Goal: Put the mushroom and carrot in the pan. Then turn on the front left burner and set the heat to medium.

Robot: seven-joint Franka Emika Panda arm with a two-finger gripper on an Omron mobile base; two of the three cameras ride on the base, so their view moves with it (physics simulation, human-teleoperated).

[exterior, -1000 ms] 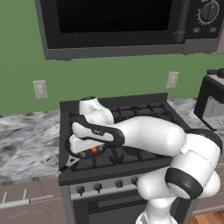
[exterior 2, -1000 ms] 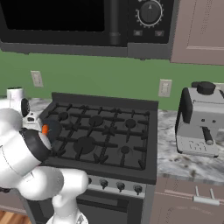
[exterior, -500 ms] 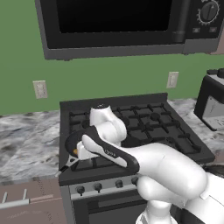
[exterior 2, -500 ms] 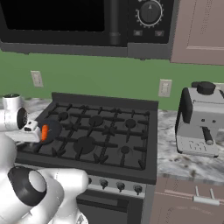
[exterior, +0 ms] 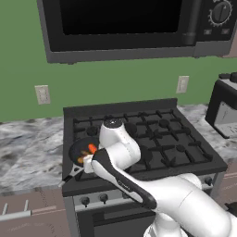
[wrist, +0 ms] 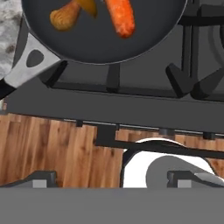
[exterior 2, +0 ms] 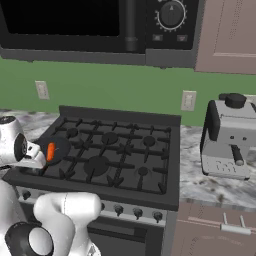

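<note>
The mushroom (wrist: 65, 17) and carrot (wrist: 120, 16) are seen lying in the pan (wrist: 144, 39) on the stove's front left burner, while the empty gripper (wrist: 111, 179), jaws spread apart, is held above the stove's front edge; the burner knob is judged not yet turned.

This is a kitchen: a black gas stove (exterior: 139, 139), a big dark microwave (exterior: 129, 28) above, and grey marble counters (exterior: 28, 143).
</note>
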